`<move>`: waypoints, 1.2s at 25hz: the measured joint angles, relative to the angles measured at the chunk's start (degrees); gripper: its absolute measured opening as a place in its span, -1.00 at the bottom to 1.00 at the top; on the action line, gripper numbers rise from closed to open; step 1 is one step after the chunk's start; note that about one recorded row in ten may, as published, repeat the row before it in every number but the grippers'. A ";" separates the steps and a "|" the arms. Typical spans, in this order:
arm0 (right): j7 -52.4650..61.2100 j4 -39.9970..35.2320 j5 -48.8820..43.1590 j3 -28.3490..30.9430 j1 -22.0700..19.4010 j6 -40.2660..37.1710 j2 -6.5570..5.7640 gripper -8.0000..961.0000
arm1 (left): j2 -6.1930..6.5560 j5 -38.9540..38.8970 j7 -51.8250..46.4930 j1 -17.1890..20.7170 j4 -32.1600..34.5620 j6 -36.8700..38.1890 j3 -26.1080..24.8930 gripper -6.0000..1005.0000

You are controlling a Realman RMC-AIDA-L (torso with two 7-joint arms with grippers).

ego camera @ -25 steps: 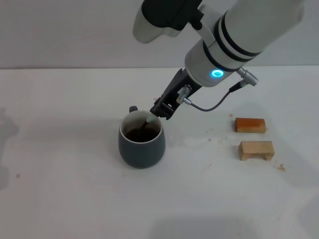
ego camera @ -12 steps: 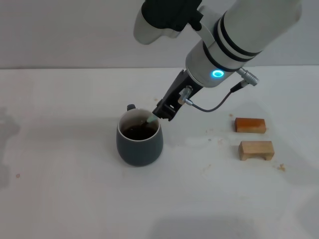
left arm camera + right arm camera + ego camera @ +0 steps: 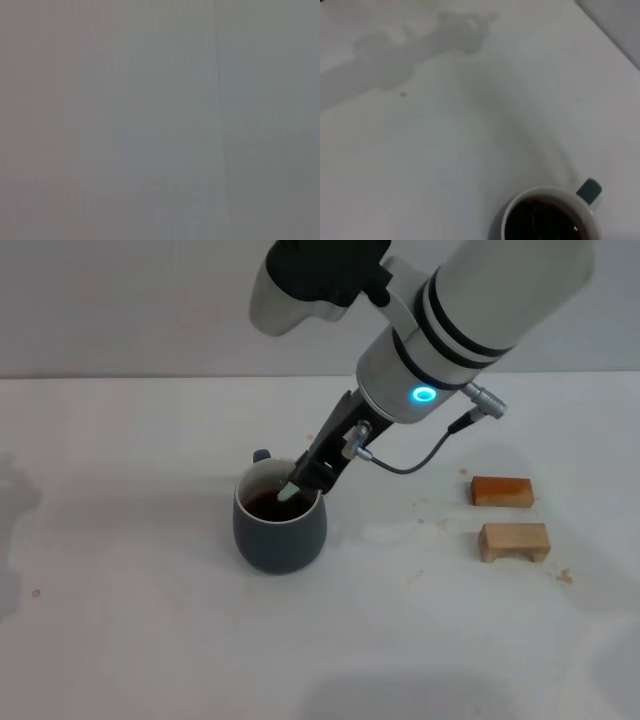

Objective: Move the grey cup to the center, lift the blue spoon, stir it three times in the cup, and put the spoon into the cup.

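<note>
Nearest the camera, low in the head view, the white tabletop (image 3: 150, 640) lies bare apart from a few crumbs. Above that, a little left of the frame's middle, stands the grey cup (image 3: 281, 524), upright, dark liquid inside and its small handle showing at the upper left of the rim; this looks like the central spot the task wants, so the cup move seems done. At the right of the frame, well apart from the cup, sit two wooden blocks (image 3: 513, 541), one above the other, which play no part in the job. The blue spoon (image 3: 291, 488) slants into the cup's mouth with only its pale handle showing, its bowl end hidden down in the liquid, so this is probably the stirring stage. The right tool (image 3: 303, 479) is closed on the spoon's handle just over the rim's right side; a grip this high likely keeps the fingers out of the liquid while the spoon sweeps round. The right arm reaches down from the upper right of the frame, slanting toward the lower left, a lit ring on its wrist. The right wrist view looks down on the cup from above. The left tool appears nowhere; its wrist view shows only flat grey.
</note>
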 joint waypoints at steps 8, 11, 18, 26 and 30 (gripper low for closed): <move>0.27 -0.55 -1.25 0.29 0.74 -0.27 0.00 -0.76 | 0.00 0.00 0.00 0.08 0.20 0.06 -0.05 -0.99; 0.36 -0.30 -1.32 0.41 0.73 0.91 -0.01 -0.76 | 0.00 0.00 0.00 0.07 0.28 0.07 -0.11 -0.99; 0.50 0.33 -0.93 0.18 0.51 2.41 -0.02 -0.76 | 0.05 0.17 0.00 -0.14 0.43 0.04 -0.30 -0.99; 0.55 0.34 -1.54 0.56 1.20 0.32 0.00 -0.76 | 0.09 0.21 0.00 -0.38 0.36 -0.17 -0.33 -0.99; 0.57 -0.19 -3.35 1.40 1.58 1.12 -0.12 -0.76 | 0.10 0.21 0.00 -0.53 0.43 -0.19 -0.40 -0.99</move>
